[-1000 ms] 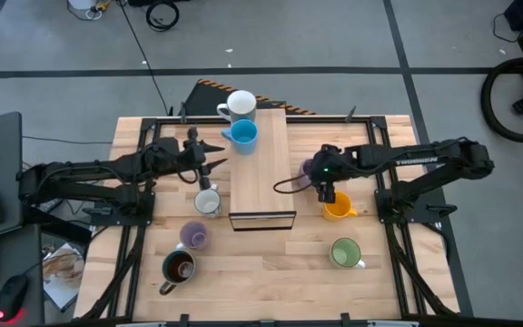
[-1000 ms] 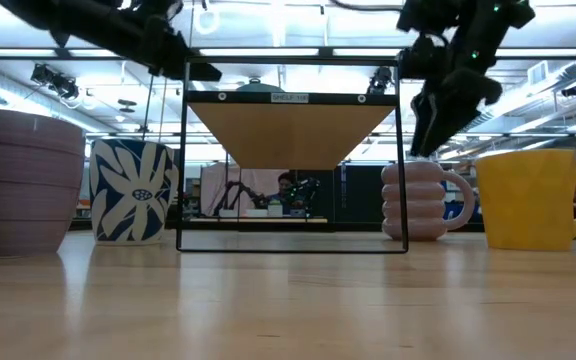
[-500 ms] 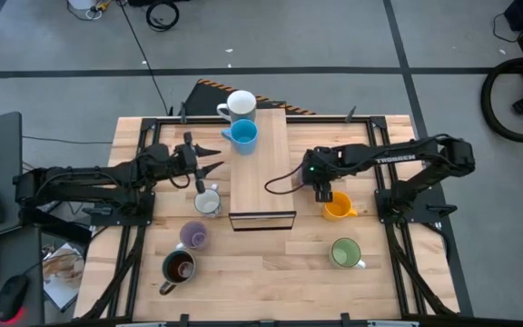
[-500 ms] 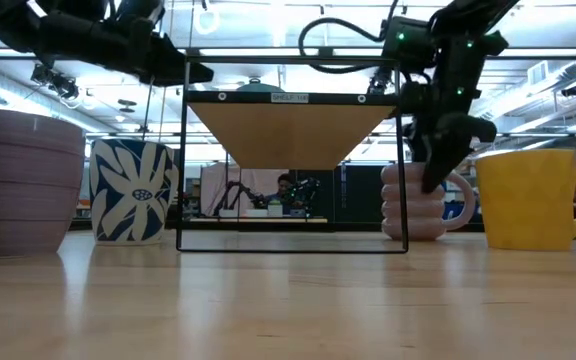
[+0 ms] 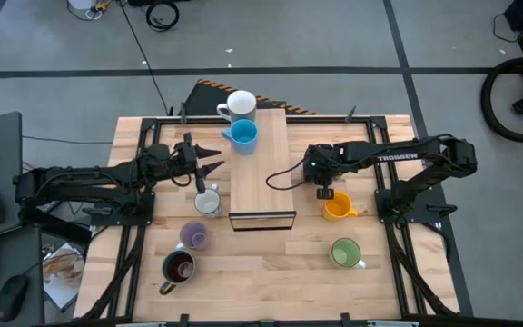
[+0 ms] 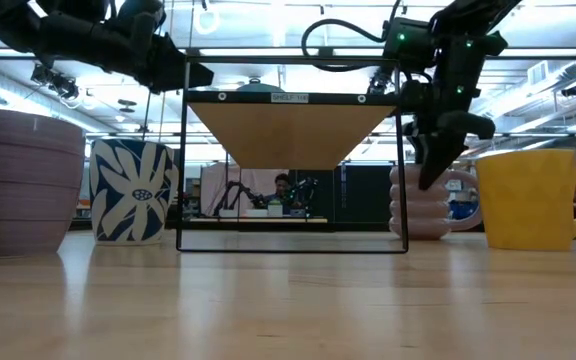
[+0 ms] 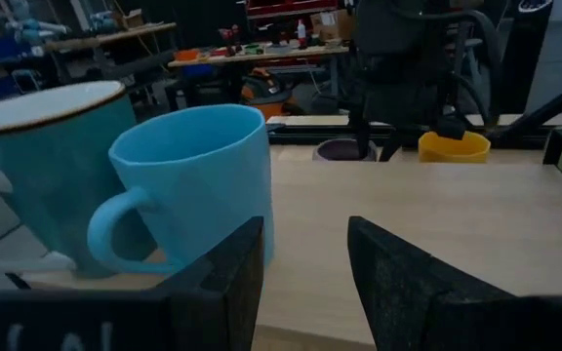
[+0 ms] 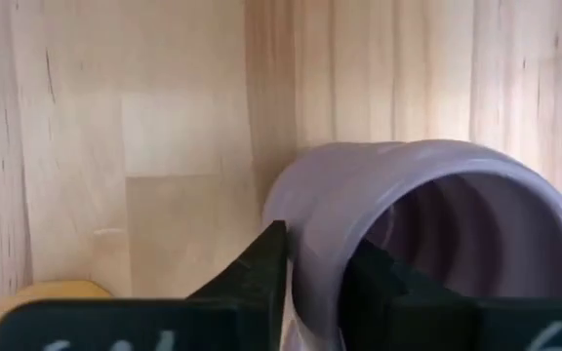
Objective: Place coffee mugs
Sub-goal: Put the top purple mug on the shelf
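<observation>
A lilac ribbed mug [image 8: 437,195] stands on its base on the table [image 6: 288,300], right of the raised wooden shelf [image 5: 260,163]. My right gripper [image 5: 322,184] points down at the mug and is shut on it, hiding it in the high view. My left gripper [image 5: 214,163] hangs open and level at the shelf's left edge. It faces a blue mug [image 7: 198,180] that stands on the shelf beside a white mug [image 5: 239,104]. Nothing is between its fingers. My right gripper pinches the lilac mug's wall at the rim [image 8: 312,249], with one finger [image 8: 261,278] outside and the other inside the mug. The fingers come steeply from above. The mug [image 6: 415,215] stands upright on the table.
An orange mug [image 5: 337,209] stands close beside the right gripper and a green mug [image 5: 345,252] stands nearer the front. Left of the shelf are a patterned white mug [image 5: 207,202], a second lilac mug [image 5: 193,235] and a dark olive mug [image 5: 178,266].
My right gripper has sunk from above the lilac mug down to its rim, shifting a little toward the table's left edge, and has taken hold of the wall. My left gripper has dropped slightly beside the shelf and then kept still.
</observation>
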`<state>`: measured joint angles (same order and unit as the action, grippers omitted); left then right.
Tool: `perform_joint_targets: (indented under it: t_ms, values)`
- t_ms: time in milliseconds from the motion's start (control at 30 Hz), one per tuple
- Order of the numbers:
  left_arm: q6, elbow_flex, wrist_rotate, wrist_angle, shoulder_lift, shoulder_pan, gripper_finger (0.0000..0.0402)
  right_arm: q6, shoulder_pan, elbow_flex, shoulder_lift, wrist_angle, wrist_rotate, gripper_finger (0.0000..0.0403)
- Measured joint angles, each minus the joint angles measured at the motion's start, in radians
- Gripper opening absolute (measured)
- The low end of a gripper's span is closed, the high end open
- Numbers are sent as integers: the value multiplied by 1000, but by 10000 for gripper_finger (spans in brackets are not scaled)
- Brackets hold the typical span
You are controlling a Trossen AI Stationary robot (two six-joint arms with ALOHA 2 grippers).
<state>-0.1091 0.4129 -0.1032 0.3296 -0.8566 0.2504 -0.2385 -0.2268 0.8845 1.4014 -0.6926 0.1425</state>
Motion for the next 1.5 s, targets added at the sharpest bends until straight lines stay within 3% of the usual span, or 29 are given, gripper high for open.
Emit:
perform_joint_targets:
  t_ms: [200,633,1033,1300,1500]
  values:
    - [16,0,0,-16,0,0,155,-8,-24,-1,0,-8,-14,45]
    - [15,0,0,-20,0,0,155,-108,-53,94,-1,-94,5,46]
    - [20,0,0,-20,0,0,155,-221,-53,360,1,-308,51,45]
    - [37,0,0,-27,0,0,155,-311,-53,516,3,-358,96,47]
    - [38,0,0,-26,0,0,155,-373,-53,616,31,-319,61,48]
